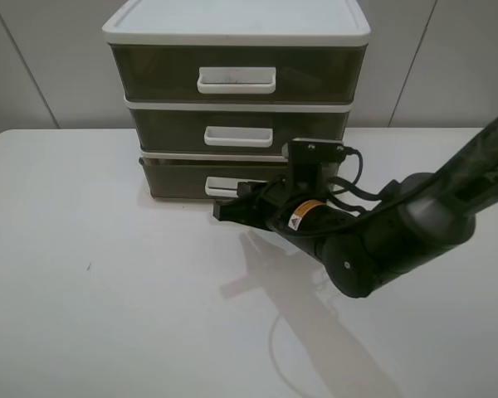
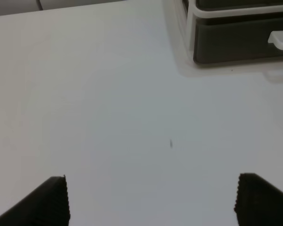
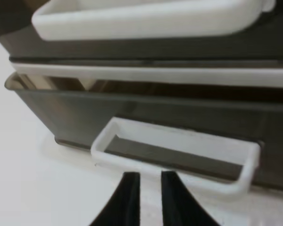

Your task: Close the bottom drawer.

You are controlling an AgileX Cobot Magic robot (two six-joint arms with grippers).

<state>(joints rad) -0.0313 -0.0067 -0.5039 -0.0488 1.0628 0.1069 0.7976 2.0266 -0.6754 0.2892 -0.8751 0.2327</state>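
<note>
Right wrist view is showing us the bottom drawer [image 3: 146, 117] standing a little way out of the white-framed unit [image 1: 232, 21]. A narrow strip of its inside is showing under the middle drawer [image 1: 166, 128], so we are judging the task as not yet done. The drawer is sitting lowest in the stack, on the white table [image 1: 83, 290], with its white loop handle [image 3: 203, 178] facing us.

We are holding the right gripper [image 3: 146, 176] low over the table, just in front of that handle. Its fingers are lying almost pressed together, with only a slim gap between them, and they are pinching nothing. We cannot tell whether the tips are touching the handle yet or stopping just short of it.

The left gripper [image 2: 151, 197] is hanging over bare table, well apart from the drawer, with its fingers [image 2: 54, 200] spread wide and nothing between them.

As we are reading it, the approach is made and the push is what is remaining: pressing the drawer front straight in until it is sitting flush with the two above.
</note>
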